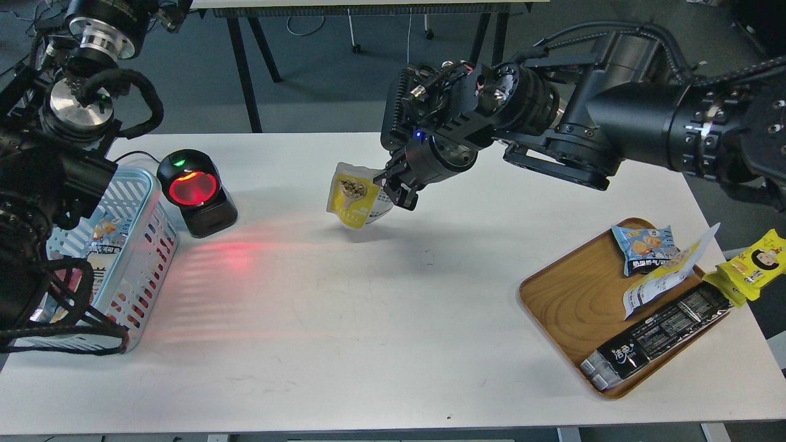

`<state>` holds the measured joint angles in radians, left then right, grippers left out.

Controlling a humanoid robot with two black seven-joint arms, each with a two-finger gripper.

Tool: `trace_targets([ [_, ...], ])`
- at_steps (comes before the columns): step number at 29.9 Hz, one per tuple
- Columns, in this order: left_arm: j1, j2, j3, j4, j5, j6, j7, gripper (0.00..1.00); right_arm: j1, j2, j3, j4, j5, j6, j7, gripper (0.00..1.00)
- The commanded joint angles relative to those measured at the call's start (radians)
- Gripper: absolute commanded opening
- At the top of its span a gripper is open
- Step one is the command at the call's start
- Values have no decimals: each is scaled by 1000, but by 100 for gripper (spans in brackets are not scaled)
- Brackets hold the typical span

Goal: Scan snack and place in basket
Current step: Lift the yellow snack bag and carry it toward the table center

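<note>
The snack, a yellow and white pouch with a picture of tan balls, hangs tilted just above the table's middle, right of the scanner. My right gripper is shut on the pouch's right edge, with the arm reaching in from the right. The light blue basket stands at the table's left edge with several packets inside. My left arm is folded over the basket. Its far end at the top left is dark, and its fingers cannot be told apart.
A black scanner with a glowing red window stands right of the basket and throws red light on the table. A wooden tray at the right holds a small blue packet, a white pouch and a long black pack. A yellow packet lies beside the tray.
</note>
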<state>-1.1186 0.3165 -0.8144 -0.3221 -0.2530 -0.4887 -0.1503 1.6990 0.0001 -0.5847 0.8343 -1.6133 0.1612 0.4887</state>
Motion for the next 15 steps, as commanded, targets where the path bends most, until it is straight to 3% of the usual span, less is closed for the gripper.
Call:
trace_targets([
  [1,0,1,0,0,0,0,0,99,4,0,-6,26,0,4,0,0],
  [10,2,3,0,0,0,0,-2,99,4,0,-50,65,-3,4,0,1],
  [15,2,1,0,0,0,0,-3,99,7,0,-49,65,0,4,0,12],
])
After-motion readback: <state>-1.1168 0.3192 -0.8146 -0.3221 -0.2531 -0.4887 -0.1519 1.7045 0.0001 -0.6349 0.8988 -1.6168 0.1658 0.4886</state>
